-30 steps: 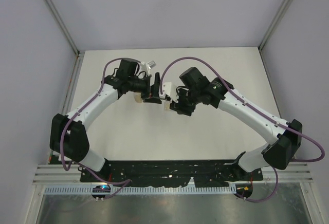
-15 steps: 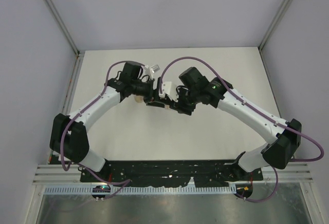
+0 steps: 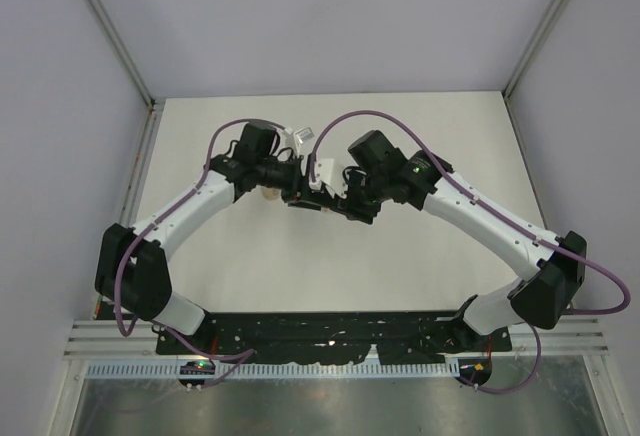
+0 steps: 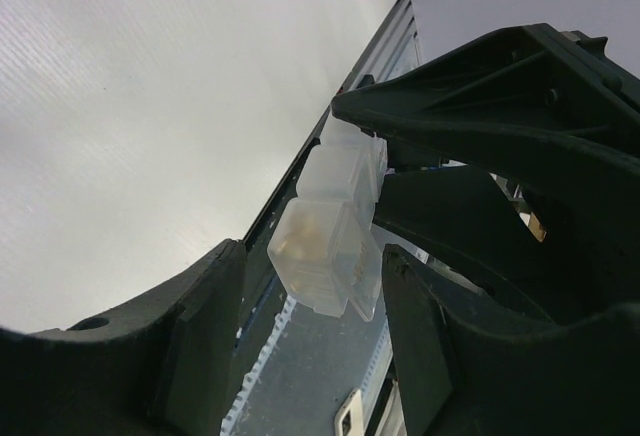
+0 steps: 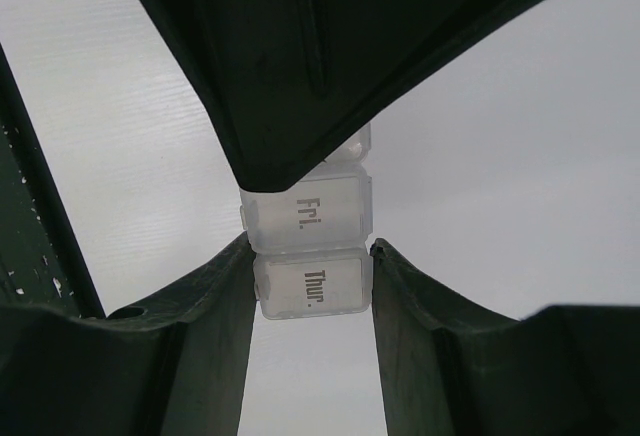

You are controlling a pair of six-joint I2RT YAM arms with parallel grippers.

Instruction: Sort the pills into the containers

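**Top camera:** The two arms meet over the middle of the pale surface (image 3: 420, 136). The left claw (image 3: 305, 194) is at 9 o'clock and the right claw (image 3: 336, 202) at 3 o'clock of a small white pill box (image 3: 322, 174) held up between them. Both are equally near it, and from here I cannot tell how their jaws stand.

**Left wrist camera:** The translucent pill box (image 4: 325, 241), a strip of day cells, runs from 6 toward 1 o'clock through the left claw (image 4: 312, 256). Its jaws stand part open astride the strip, with a gap showing on the 9 o'clock side, so nothing looks pinched. The right claw (image 4: 355, 156) grips the strip's far end at 1 o'clock.

**Right wrist camera:** The right claw (image 5: 310, 256) has its jaws closed on the cell marked "Thur." The strip's long axis points to 12 o'clock, where "Fri." sits under the left claw. No pills can be made out. The coming move likely depends on the left claw meeting the strip squarely across that axis.
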